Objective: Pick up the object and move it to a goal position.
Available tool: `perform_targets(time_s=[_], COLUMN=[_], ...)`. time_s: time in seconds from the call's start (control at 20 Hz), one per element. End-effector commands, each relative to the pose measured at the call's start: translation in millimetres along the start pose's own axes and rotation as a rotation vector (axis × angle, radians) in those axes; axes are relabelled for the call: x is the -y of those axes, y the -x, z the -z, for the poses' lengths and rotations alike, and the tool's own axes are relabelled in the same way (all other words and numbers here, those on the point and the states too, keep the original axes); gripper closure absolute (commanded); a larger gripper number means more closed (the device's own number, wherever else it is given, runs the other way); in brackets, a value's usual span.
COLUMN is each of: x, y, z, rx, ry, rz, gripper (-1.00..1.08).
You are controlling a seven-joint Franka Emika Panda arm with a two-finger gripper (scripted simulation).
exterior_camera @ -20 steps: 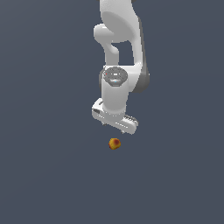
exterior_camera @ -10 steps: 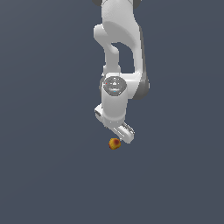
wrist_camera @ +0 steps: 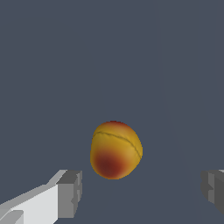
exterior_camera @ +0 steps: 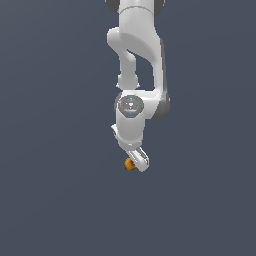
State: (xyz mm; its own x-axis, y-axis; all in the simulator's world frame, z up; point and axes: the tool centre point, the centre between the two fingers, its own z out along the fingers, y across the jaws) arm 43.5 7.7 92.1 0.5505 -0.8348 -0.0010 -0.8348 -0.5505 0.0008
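Observation:
The object (wrist_camera: 115,150) is a small roundish yellow-orange fruit with red patches and lies on the dark grey floor. In the exterior view it (exterior_camera: 129,164) peeks out at the left of the white gripper's lower end, partly covered by it. My gripper (wrist_camera: 140,192) is open and empty. Its grey fingertips (wrist_camera: 70,192) stand wide apart on either side of the fruit and a little short of it, not touching. In the exterior view the gripper (exterior_camera: 137,161) hangs right over the fruit, low to the floor.
The white arm (exterior_camera: 136,60) reaches down from the top of the exterior view. Flat dark grey floor (exterior_camera: 60,200) lies all around, with nothing else in view.
The arm has swung and dropped lower: the gripper, first above the fruit with a gap, now covers part of it in the exterior view. The fruit has not moved.

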Motion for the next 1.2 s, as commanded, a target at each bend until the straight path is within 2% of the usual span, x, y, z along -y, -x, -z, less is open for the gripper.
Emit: perform_targets(time_s=[0.0,0.3,0.65,1.15], x=[1.2,2.7,2.6,1.7], y=[-0.9,-1.9,-1.9,-1.5], z=[-3.2,-7.6,-11.6,-55.6], rx=[0.000,-0.001,-0.001,-0.001], ry=[-0.001,-0.001,-0.001,-0.001], rz=[-0.041,-0.094,-0.096,-0.101], gripper=[-0.92,-0.92,-0.92,-0.92])
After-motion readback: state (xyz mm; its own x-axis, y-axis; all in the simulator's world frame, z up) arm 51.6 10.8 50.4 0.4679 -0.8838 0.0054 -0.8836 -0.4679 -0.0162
